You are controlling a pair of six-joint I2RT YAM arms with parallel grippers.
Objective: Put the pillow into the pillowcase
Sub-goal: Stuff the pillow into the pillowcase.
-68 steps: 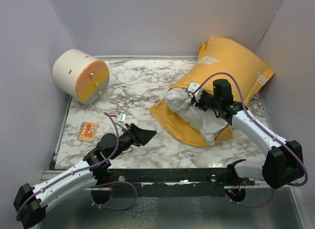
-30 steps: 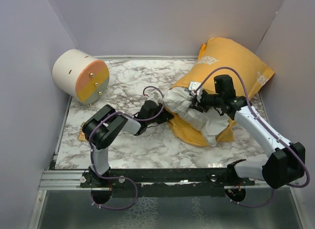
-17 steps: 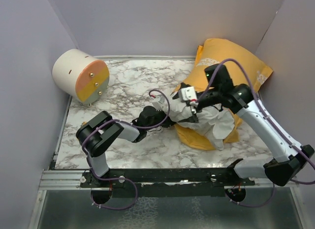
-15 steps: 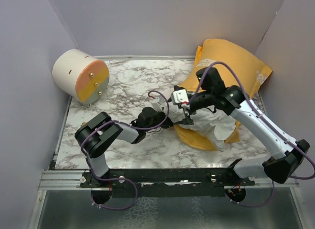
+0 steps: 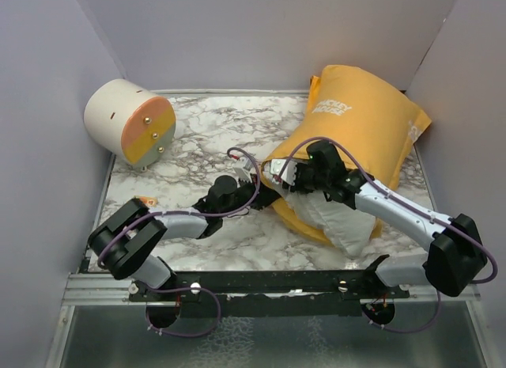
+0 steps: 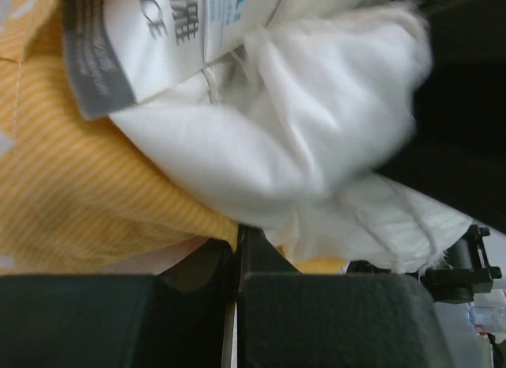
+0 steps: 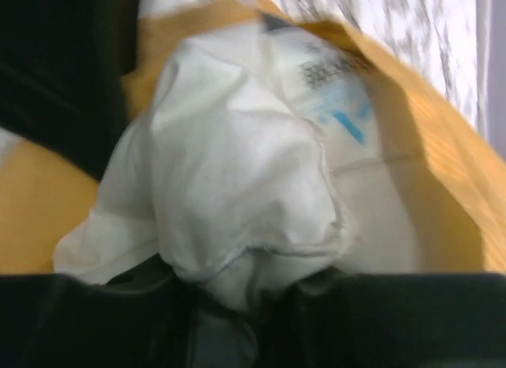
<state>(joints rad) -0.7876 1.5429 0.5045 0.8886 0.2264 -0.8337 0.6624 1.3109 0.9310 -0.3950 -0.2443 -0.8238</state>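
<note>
The left gripper point(image 6: 237, 257) sits at the left end of the pillowcase point(image 5: 364, 123), at its open mouth. Its jaws are pressed together on what looks like the lower hem — yellow striped cloth runs right down into the seam between the fingers. Just right of that hem, the pillow point(image 5: 336, 221) bulges out of the mouth as a crumpled white end. The rest of it seems to be inside, since the pillowcase swells plump toward its far, closed end. The right gripper point(image 7: 237, 297) hangs over the mouth from the pillowcase's right side. Its fingers are clasped round a bunched fold of the exposed pillow, and the yellow rim arches just behind the bunch.

I judge the step to be the final stuffing — most of the job looks done, with only this near end outside. The next move calls for the right gripper to drive its fold deeper past the rim. Meanwhile the left should hold the hem taut and low, so the mouth does not ride in with the pillow. After that the hem wants drawing over the last white corner.
</note>
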